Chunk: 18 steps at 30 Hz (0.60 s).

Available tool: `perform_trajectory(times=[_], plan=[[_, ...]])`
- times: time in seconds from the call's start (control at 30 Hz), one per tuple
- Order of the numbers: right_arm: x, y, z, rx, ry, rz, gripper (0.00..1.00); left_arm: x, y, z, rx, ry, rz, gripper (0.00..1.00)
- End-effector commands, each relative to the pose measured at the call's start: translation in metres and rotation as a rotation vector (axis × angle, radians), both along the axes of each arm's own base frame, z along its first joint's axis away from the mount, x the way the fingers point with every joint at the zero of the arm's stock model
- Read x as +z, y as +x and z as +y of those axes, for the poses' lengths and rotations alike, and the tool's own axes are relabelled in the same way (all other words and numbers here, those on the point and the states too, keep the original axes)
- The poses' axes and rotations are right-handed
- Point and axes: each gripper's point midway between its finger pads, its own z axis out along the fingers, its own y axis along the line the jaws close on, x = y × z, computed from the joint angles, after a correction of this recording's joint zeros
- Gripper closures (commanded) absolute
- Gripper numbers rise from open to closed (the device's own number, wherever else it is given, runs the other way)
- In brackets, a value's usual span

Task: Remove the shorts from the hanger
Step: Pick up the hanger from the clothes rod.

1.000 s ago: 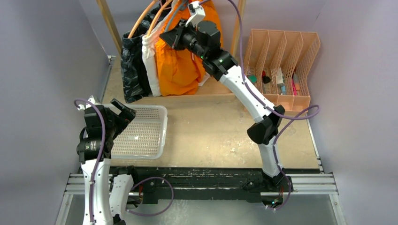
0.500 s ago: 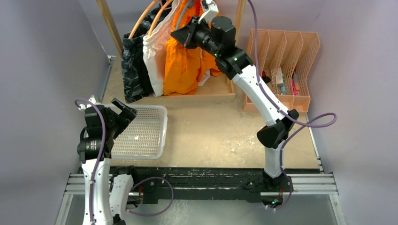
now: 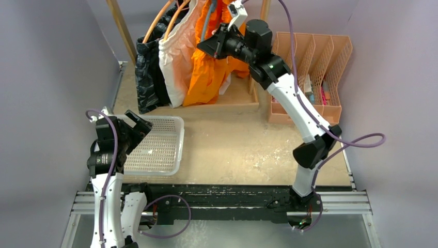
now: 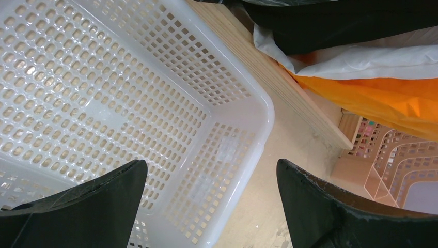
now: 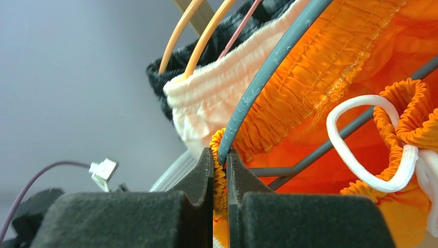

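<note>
Left wrist view, nearest: the left pincer hangs with its jaws wide apart above the white basket on the tabletop. It holds nothing and has not moved over the last second. Farther back, the right pincer is clamped together on a fold of the elastic waist of the orange shorts, right where the grey hanger passes. The wire may be nipped too, though the close view does not settle it. In that second the right arm has swung to the right, drawing the orange cloth from a broad hanging sheet into a narrower, pulled strip and baring more of the white shorts beside it. The orange pair seems to be starting off its hanger but still hangs there, as do the white pair and the dark shorts at the back.
</note>
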Motion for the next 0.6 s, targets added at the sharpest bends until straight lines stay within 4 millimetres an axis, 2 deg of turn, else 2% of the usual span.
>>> perform_trajectory(times=[0.0, 0.13, 0.2, 0.33, 0.4, 0.5, 0.57], plan=[[0.068, -0.058, -0.021, 0.097, 0.076, -0.196, 1.0, 0.014, 0.007, -0.004, -0.018, -0.015, -0.072, 0.05], [0.052, -0.078, -0.023, 0.159, 0.059, -0.196, 1.0, 0.018, 0.01, -0.008, -0.031, -0.034, -0.092, 0.05], [0.038, -0.081, -0.024, 0.165, 0.045, -0.189, 1.0, 0.019, 0.012, -0.01, -0.045, -0.036, -0.09, 0.05], [0.032, -0.086, -0.032, 0.146, 0.019, -0.162, 1.0, 0.026, 0.012, -0.018, -0.088, -0.056, -0.106, 0.05], [0.027, -0.099, -0.036, 0.176, 0.01, -0.166, 1.0, 0.033, 0.013, -0.023, -0.115, -0.066, -0.133, 0.05], [0.002, -0.127, -0.045, 0.238, -0.023, -0.139, 1.0, 0.041, 0.012, -0.022, -0.127, -0.047, -0.145, 0.06], [-0.016, -0.149, -0.053, 0.285, -0.034, -0.118, 1.0, 0.038, 0.008, -0.018, -0.123, -0.018, -0.096, 0.07]])
